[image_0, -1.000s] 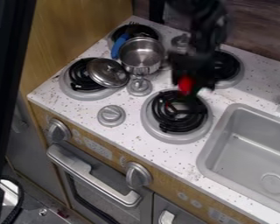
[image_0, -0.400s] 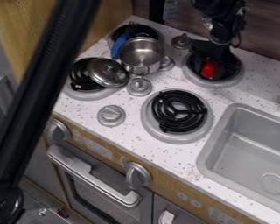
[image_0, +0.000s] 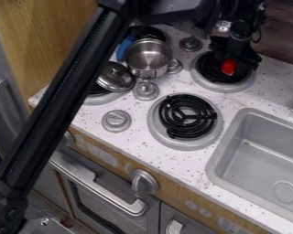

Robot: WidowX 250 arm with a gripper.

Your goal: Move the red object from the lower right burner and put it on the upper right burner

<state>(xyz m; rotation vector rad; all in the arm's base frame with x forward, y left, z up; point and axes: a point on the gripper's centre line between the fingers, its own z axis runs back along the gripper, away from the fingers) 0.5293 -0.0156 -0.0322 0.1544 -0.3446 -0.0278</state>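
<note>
A speckled white counter [image_0: 135, 140] holds a grey sink [image_0: 265, 160], the lower right burner [image_0: 173, 142] beside it, and the upper right burner [image_0: 211, 84] behind. Over the latter hangs the black gripper [image_0: 236, 60], right of a steel pot [image_0: 146, 72], closed on the small red object [image_0: 228, 67].

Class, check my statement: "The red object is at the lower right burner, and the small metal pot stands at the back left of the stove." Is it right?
Not quite: the camera view shows the red object at the upper right burner. The small metal pot does stand at the back left.
</note>
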